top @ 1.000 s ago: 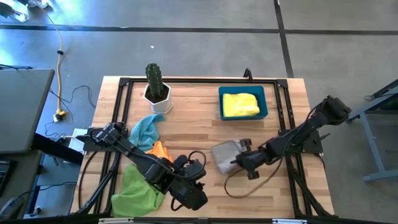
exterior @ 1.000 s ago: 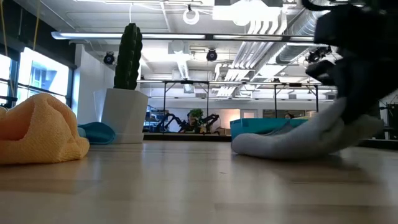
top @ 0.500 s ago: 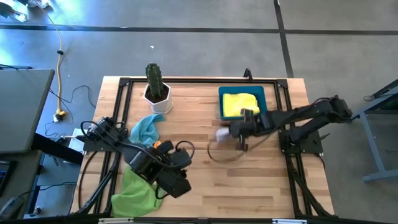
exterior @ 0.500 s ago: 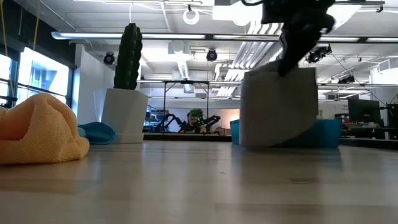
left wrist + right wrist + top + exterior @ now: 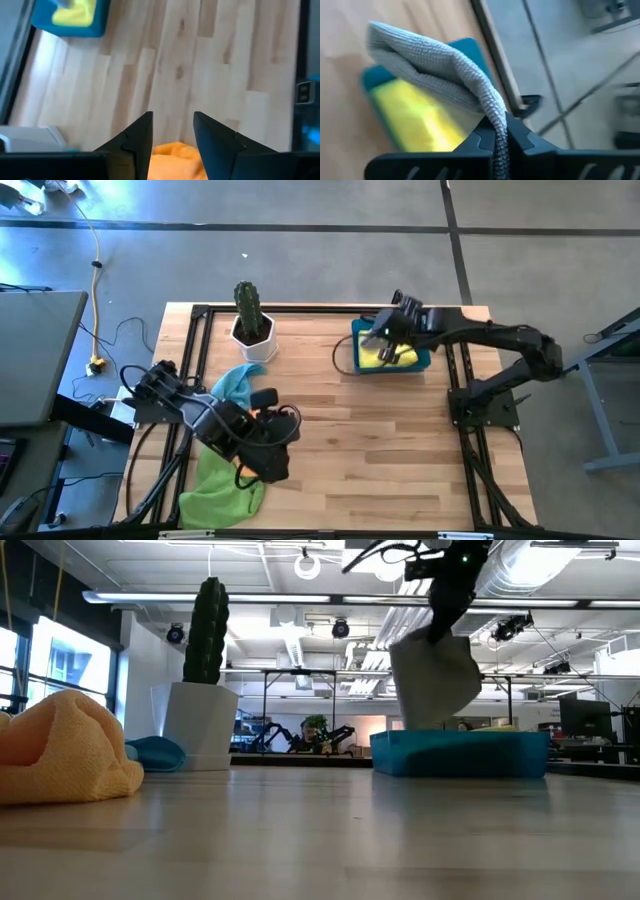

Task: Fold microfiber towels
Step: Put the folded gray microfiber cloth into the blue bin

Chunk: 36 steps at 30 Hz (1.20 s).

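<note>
We are noting the right gripper (image 5: 496, 134), clamped on the folded grey microfiber towel (image 5: 432, 680), now hanging over the rigid blue plastic bin (image 5: 460, 753), having carried it up off the table. The towel is hanging just above the folded yellow cloth (image 5: 384, 354), so release comes next. The left gripper (image 5: 172, 132) is waiting part-open and empty above the crumpled orange cloth (image 5: 62, 748).

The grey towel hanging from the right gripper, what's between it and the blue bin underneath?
Air, then the yellow towel. In the low view the grey towel hangs from the right gripper, its lower edge just above the blue bin; the yellow towel lies inside.

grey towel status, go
Right gripper shut on grey towel, hanging over blue bin. Left gripper open above orange towel. Nothing blocking.
</note>
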### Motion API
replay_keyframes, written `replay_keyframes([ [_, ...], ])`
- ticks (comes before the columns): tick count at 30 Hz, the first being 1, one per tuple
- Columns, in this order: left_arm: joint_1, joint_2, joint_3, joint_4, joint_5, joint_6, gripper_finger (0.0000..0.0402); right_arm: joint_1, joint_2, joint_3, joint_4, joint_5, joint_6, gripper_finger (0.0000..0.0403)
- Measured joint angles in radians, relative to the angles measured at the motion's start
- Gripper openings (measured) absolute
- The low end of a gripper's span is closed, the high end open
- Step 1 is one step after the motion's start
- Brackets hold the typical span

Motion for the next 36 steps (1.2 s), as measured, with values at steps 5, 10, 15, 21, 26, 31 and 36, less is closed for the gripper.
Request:
replay_keyframes([
  [5,0.048,0.000,0.000,0.000,0.000,0.077,0.0131,-0.135,0.000,-0.016,0.096,-0.024,-0.171,0.0000],
  [10,0.092,0.000,0.000,0.000,0.001,0.080,0.0131,-0.290,0.000,-0.071,0.295,-0.079,-0.306,0.0000],
  [15,0.122,0.000,0.000,0.000,0.006,0.072,0.0131,-0.386,0.002,-0.130,0.430,-0.210,-0.448,0.0000],
  [21,0.146,0.001,0.000,0.000,0.018,0.025,0.0131,-0.405,0.002,-0.239,0.438,-0.270,-0.417,0.0000],
  [26,0.144,0.001,0.000,0.000,0.013,0.020,0.0131,-0.380,0.002,-0.369,0.428,-0.365,-0.341,0.0000],
  [31,0.151,0.002,0.000,0.000,0.003,0.022,0.0131,-0.320,0.002,-0.464,0.430,-0.415,-0.339,0.0000],
  [36,0.162,0.002,0.000,0.000,0.001,0.027,0.0131,-0.264,0.002,-0.506,0.422,-0.421,-0.316,0.0000],
])
